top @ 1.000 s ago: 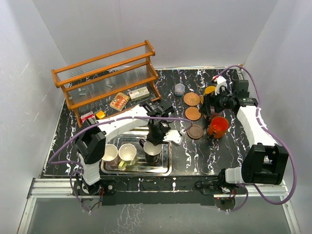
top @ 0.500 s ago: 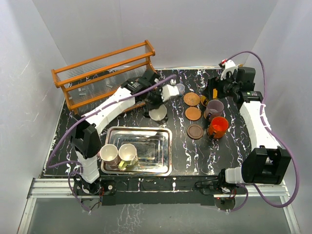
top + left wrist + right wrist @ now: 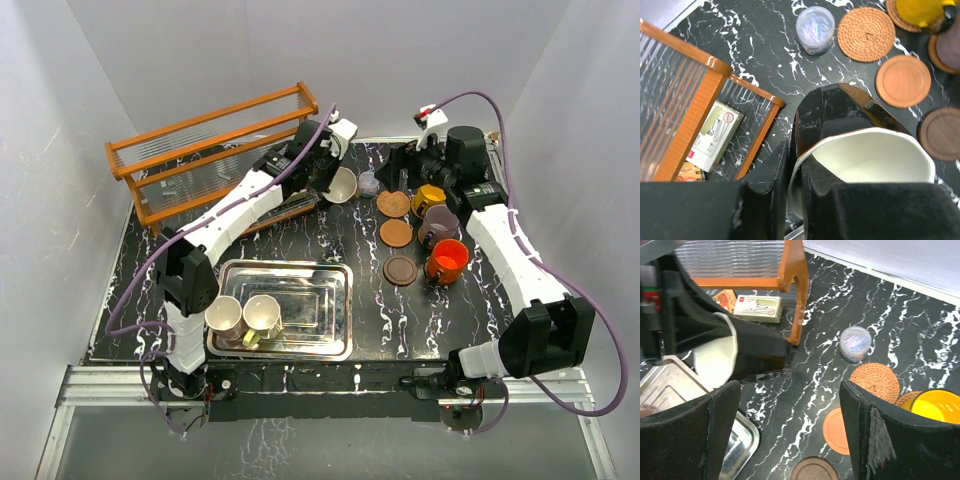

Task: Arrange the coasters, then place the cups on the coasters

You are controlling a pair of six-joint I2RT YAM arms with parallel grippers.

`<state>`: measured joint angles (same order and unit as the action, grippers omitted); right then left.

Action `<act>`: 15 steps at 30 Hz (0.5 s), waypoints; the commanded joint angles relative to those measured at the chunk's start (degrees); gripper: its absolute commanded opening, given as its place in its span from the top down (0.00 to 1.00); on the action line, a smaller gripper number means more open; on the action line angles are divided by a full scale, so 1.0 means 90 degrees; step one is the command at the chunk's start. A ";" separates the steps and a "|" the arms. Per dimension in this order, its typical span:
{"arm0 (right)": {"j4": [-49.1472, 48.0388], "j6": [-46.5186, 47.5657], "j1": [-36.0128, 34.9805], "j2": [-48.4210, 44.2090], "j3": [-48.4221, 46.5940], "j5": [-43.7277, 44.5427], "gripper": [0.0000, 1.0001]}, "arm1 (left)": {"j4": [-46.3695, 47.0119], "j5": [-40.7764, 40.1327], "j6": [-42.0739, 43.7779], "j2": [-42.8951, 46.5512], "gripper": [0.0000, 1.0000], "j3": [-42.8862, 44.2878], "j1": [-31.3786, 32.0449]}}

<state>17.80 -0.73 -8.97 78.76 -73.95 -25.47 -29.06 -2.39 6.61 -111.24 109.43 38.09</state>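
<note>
The left jaws are closed on the rim of a white-lined mug (image 3: 343, 186), one finger (image 3: 865, 210) inside the wall and the other outside. They hold it tipped with its mouth toward the overhead camera, at the rear of the tabletop (image 3: 340, 240), between the right end of the wooden rack (image 3: 215, 150) and the small grey-blue pot (image 3: 369, 183); its glossy outside looks dark in the left wrist view. The right jaws stand wide apart with nothing between the fingers (image 3: 687, 440), poised over the rear right of the tabletop, just behind the yellow mug (image 3: 431, 195). Three coasters lie bare in a line running front to back: a woven coaster (image 3: 392, 204) nearest the pot, a plain reddish-orange coaster (image 3: 396, 233) in the middle and a dark brown coaster (image 3: 400, 270) nearest the arms. To their right three mugs stand in a matching line: the yellow mug on a woven disc (image 3: 896, 14), the mauve mug (image 3: 440, 222) on a plain reddish-orange disc (image 3: 934, 54), and the red-orange mug (image 3: 447, 260), under which I cannot tell whether a coaster lies. In the metal tray (image 3: 310, 300), near the left arm's base, a pale pink mug (image 3: 224, 317) and an olive-yellow mug (image 3: 262, 315) sit side by side at its left end
</note>
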 commanded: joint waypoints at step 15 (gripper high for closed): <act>-0.0406 -0.0526 -0.1022 0.0538 -0.0292 0.1131 0.32 | 0.1495 -0.2413 -0.2383 0.0421 1.00 -0.0455 0.0542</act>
<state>16.03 -5.04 -16.99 82.67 -73.95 -18.06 -21.82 -19.03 -12.12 -112.20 104.77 40.95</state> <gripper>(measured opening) 0.690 0.107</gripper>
